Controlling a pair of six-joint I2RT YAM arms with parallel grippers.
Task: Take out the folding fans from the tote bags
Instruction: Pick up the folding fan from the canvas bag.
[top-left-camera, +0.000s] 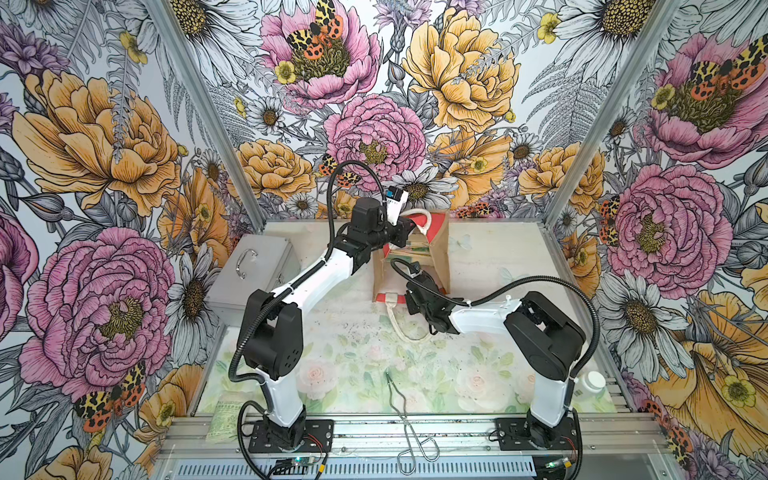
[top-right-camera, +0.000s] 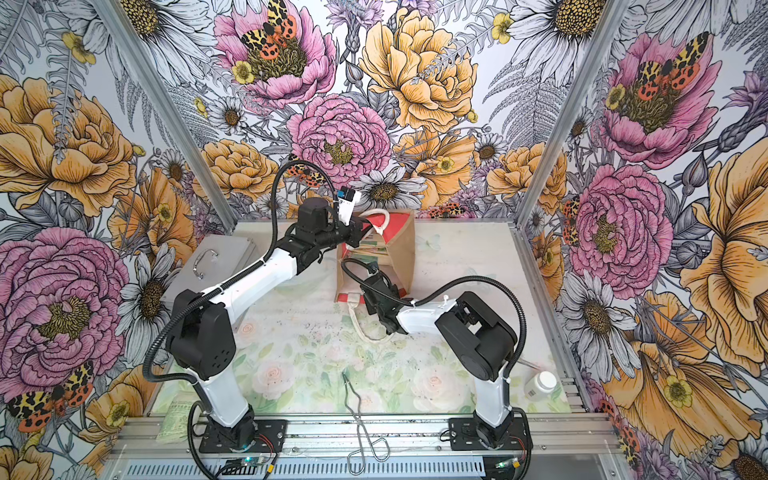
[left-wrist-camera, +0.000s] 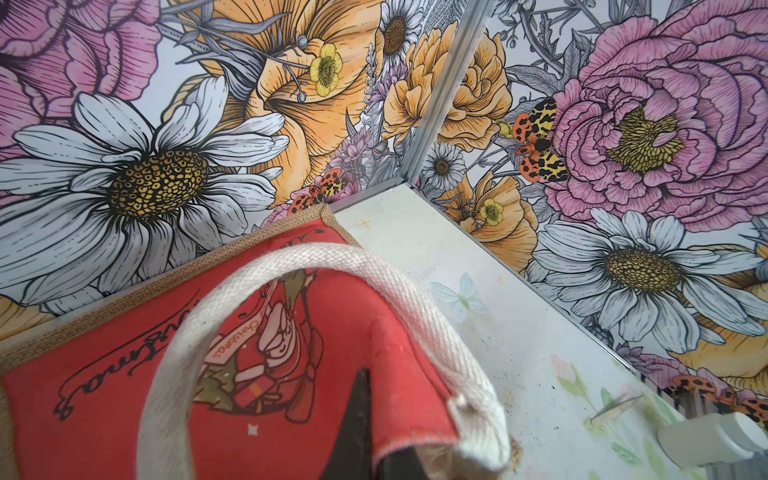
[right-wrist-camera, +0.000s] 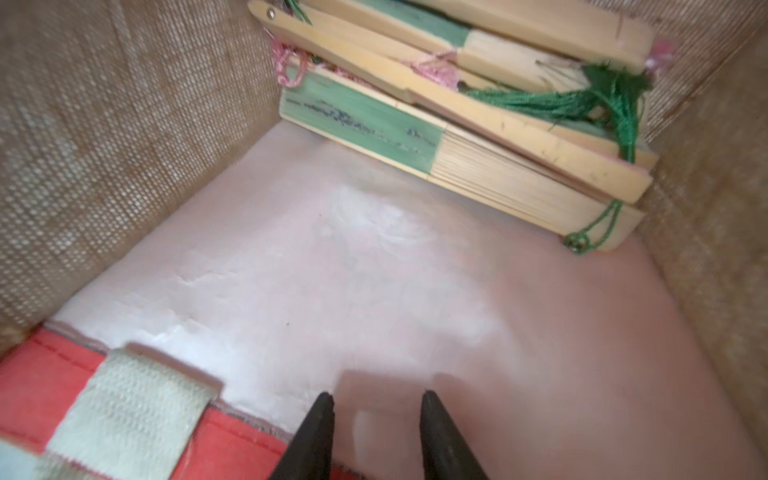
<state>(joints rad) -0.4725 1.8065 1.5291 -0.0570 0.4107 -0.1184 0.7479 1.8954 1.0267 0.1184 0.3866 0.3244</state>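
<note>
- The tote bag (top-left-camera: 434, 257) lies on its side at the back middle of the worktop (top-left-camera: 507, 270), with its open mouth turned toward the arms; its closed bottom end is just beside the back wall.
- To the right of the bag the worktop is bare up to the side wall. To the left a grey metal case (top-left-camera: 253, 270) stands near the bag but apart from it.
- Toward the front edge lie metal tongs (top-left-camera: 402, 415), and a white bottle (top-left-camera: 593, 383) is at the right, both well apart from the bag.
- The left fingers (left-wrist-camera: 361, 409) are closed on the rim of the bag's upper red panel (left-wrist-camera: 124, 374), just beside the white rope handle (left-wrist-camera: 291, 257). In both top views this panel is lifted, so the mouth stands open.
- The second rope handle (top-left-camera: 398, 326) hangs out on the worktop in front of the mouth.
- The right fingers (right-wrist-camera: 322, 419) stand apart with nothing between them. They are at the mouth, just past the red hem, and point into the bag.
- The folding fans (right-wrist-camera: 457, 137) lie closed in a loose pile at the far end inside the bag, against the jute wall (right-wrist-camera: 124, 124), green and pink tassels tangled among them.
- Between the right fingers and the fans there is only bare white lining (right-wrist-camera: 374, 270); fingers and fans are apart, not touching.
- The jute walls close in on both sides of the right fingers.
- In a top view the fans (top-right-camera: 371, 246) show only as a strip inside the mouth.
</note>
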